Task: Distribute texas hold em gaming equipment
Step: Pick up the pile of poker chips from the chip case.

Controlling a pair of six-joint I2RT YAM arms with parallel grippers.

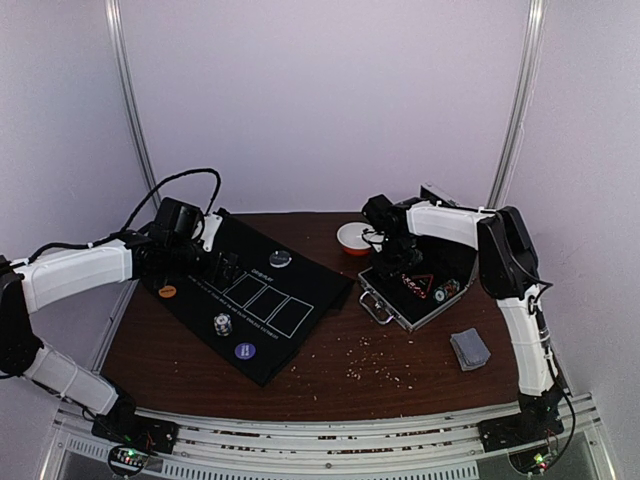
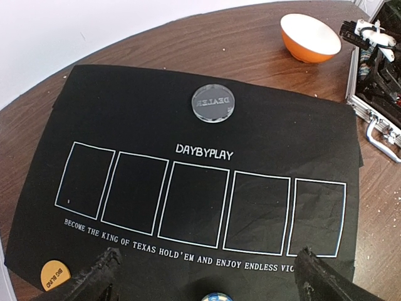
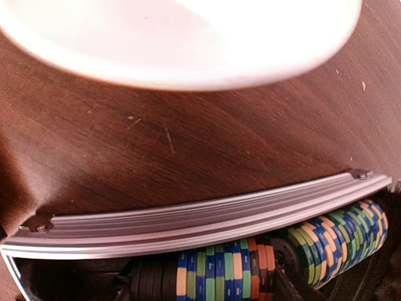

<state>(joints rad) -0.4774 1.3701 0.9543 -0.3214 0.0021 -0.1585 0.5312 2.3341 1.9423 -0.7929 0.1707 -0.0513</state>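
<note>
- Right pincer (image 1: 398,262) hangs over the case (image 1: 420,295); how far it gapes I cannot tell, and nothing is visibly held.
- Striped chips (image 3: 225,273) lie in rows inside, at 6 o'clock in the wrist view; descend squarely and pinch a short stack.
- Left pincer (image 2: 210,276) is wide open and empty over the mat (image 2: 125,113).

Table (image 1: 440,380), brown wood grain, pale crumbs (image 1: 375,368) scattered near the middle; mat (image 2: 125,113), black cloth, on the left half of the table, five white-outlined rectangles in a row, lettered DAYBYPLAY above them; bowl (image 1: 352,238), white inside, orange outside, far centre, just beyond the case; case (image 1: 400,312), silver metal, black-lined, lying open, right of the mat, handle on its left side.
</note>
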